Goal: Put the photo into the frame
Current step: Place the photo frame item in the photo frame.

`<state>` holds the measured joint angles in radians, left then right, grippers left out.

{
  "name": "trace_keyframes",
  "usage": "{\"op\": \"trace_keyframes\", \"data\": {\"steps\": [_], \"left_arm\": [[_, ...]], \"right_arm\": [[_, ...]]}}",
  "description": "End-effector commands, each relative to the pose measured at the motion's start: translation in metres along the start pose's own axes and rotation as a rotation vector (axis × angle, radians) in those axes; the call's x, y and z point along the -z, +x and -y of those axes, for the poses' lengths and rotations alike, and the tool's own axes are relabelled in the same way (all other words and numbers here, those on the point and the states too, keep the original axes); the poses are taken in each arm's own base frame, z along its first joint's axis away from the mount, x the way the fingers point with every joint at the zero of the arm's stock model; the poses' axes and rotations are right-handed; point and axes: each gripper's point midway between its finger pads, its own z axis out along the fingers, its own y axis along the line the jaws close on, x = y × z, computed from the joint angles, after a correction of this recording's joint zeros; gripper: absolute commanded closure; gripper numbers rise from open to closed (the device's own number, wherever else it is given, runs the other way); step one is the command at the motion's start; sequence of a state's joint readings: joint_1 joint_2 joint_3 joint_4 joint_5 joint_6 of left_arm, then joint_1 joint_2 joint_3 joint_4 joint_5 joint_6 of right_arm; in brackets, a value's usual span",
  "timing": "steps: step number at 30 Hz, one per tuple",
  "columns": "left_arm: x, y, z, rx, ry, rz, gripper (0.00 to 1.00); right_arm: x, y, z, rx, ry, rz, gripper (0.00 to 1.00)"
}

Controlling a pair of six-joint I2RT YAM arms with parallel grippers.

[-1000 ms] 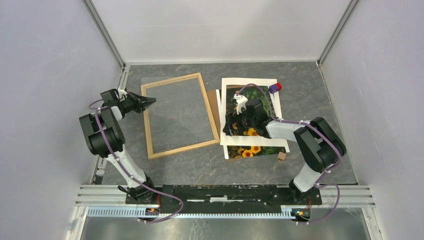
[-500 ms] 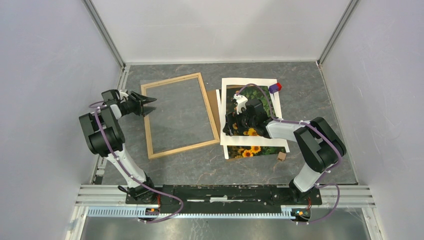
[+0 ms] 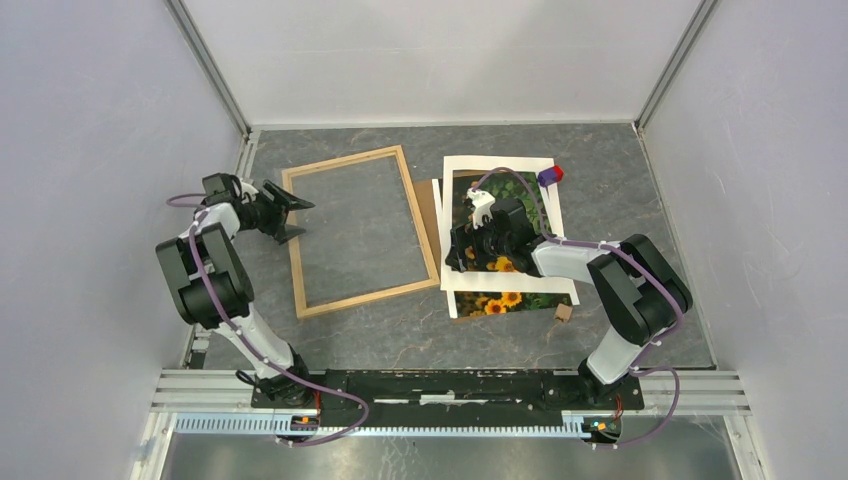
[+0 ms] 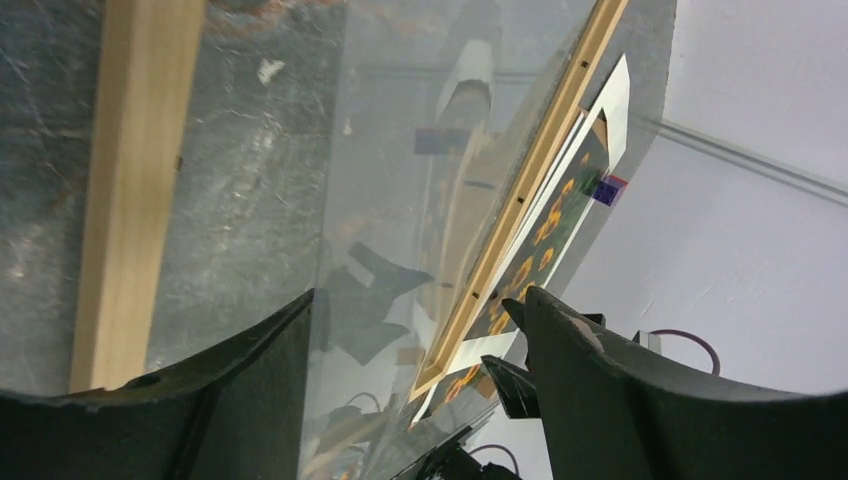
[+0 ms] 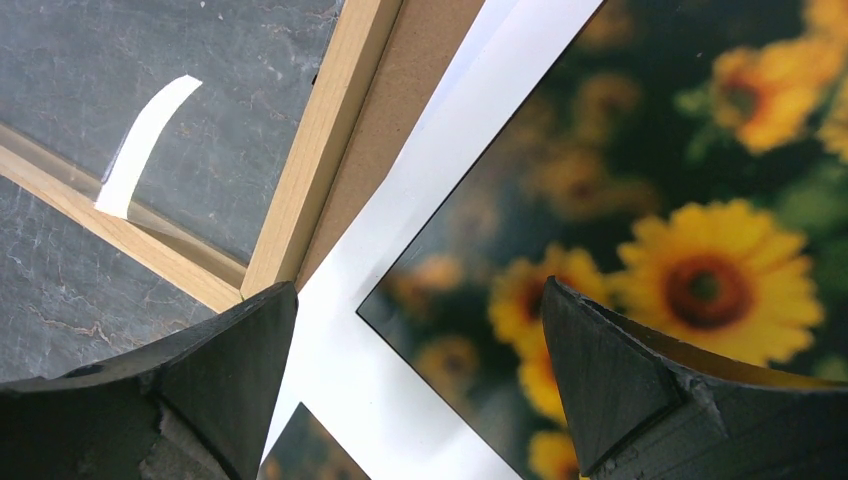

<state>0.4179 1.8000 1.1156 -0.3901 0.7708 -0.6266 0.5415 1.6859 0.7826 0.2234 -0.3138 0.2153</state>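
Note:
The frame [image 3: 362, 230], thin light wood, lies flat at the centre left with a clear pane in it. My left gripper [image 3: 298, 220] is open at the frame's left strip [image 4: 130, 200], and its jaws [image 4: 415, 300] grip nothing. The photo [image 3: 503, 300] of sunflowers lies to the right of the frame, partly under a white mat [image 3: 500, 165]. My right gripper [image 3: 456, 250] hovers open over the photo's left part. In the right wrist view its jaws [image 5: 420, 290] straddle the mat strip [image 5: 400, 250] and the photo's edge [image 5: 650, 200].
A brown backing board [image 3: 437, 210] sticks out between the frame and the mat. A small red and blue block [image 3: 550, 176] lies by the mat's far right corner, and a small brown block [image 3: 563, 312] by the photo's near right corner. A white reflection shows in the pane.
My left gripper was shut and has now opened, moving slightly to the near side at the frame's left strip. The right arm, photo and frame have not moved.

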Motion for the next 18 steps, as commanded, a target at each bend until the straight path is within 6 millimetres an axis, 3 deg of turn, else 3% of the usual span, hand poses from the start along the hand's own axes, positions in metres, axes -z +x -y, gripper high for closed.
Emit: {"op": "trace_keyframes", "data": {"steps": [1,10,15,18], "left_arm": [[0.015,0.009,0.012,-0.115,-0.026,0.035,0.27],[0.03,0.014,0.033,-0.129,0.039,0.097,0.6],[0.033,0.015,0.035,-0.153,0.034,0.131,0.84],[0.037,0.014,0.041,-0.181,0.037,0.141,0.88]], "right_arm": [[0.002,-0.022,-0.007,0.022,-0.016,0.059,0.02],[-0.002,-0.017,-0.004,0.021,-0.003,0.046,0.02],[-0.001,-0.017,-0.008,0.022,0.016,0.06,0.02],[0.002,-0.019,-0.001,-0.005,0.067,0.071,0.02]]}}
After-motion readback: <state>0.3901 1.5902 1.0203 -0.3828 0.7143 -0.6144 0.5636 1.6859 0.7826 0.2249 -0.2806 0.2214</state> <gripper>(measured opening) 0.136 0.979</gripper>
